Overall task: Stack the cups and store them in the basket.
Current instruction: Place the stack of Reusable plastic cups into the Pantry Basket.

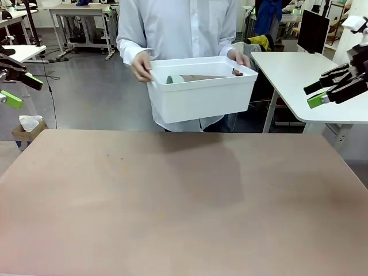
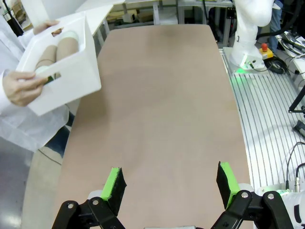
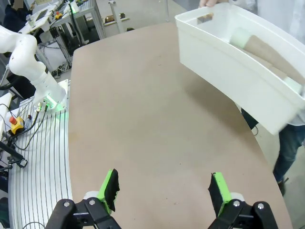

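The basket (image 1: 201, 95) is hanging above the table's (image 1: 172, 201) far edge at upper centre of the front view, a person's hands (image 1: 141, 66) gripping its rim; the stacked cups (image 1: 195, 78) are lying inside. The left gripper (image 1: 11, 86) and right gripper (image 1: 322, 92) are waiting at the frame's edges.

In the left wrist view, the left gripper (image 2: 169, 183) is gaping wide and empty, basket (image 2: 66, 81) upper left.

In the right wrist view, the right gripper (image 3: 164, 188) is likewise gaping, basket (image 3: 238, 67) upper right.

Storing looks finished; I'd judge nothing remains but staying clear.

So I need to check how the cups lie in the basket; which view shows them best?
The left wrist view: it looks into the tilted basket at the cups lying stacked. The right wrist view shows them partly behind the wall; the front view gives a low glimpse over the rim.
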Controlling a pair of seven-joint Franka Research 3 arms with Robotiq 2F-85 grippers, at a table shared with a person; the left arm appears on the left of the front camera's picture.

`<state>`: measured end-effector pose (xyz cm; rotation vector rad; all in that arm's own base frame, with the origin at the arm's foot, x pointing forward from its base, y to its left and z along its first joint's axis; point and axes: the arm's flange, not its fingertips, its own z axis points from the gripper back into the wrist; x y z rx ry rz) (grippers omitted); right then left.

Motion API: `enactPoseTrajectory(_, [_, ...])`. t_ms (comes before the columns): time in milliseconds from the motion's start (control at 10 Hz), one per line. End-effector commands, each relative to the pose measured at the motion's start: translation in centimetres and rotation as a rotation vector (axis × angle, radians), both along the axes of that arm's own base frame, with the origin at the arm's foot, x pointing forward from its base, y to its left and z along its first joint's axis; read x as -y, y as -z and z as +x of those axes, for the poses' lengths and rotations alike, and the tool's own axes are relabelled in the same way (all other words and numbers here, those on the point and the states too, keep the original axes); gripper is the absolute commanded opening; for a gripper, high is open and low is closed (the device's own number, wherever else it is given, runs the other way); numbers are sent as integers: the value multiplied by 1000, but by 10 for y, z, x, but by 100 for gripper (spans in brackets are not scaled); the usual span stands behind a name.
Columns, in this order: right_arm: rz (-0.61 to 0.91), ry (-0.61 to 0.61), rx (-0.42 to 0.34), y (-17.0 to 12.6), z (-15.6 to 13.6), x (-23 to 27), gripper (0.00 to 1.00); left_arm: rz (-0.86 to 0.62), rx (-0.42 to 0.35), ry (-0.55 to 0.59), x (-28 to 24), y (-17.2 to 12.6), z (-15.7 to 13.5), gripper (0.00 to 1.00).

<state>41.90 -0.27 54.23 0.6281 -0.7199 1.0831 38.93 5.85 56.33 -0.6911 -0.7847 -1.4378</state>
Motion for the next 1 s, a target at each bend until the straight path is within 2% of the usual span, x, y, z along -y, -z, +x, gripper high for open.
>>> enactPoseTrajectory(0, [2, 7, -16, -5, 2, -1, 100, -10, -2, -14, 3, -1, -2, 100])
enactPoseTrajectory(900, [2, 7, -16, -5, 2, -1, 100, -10, -2, -14, 3, -1, -2, 100])
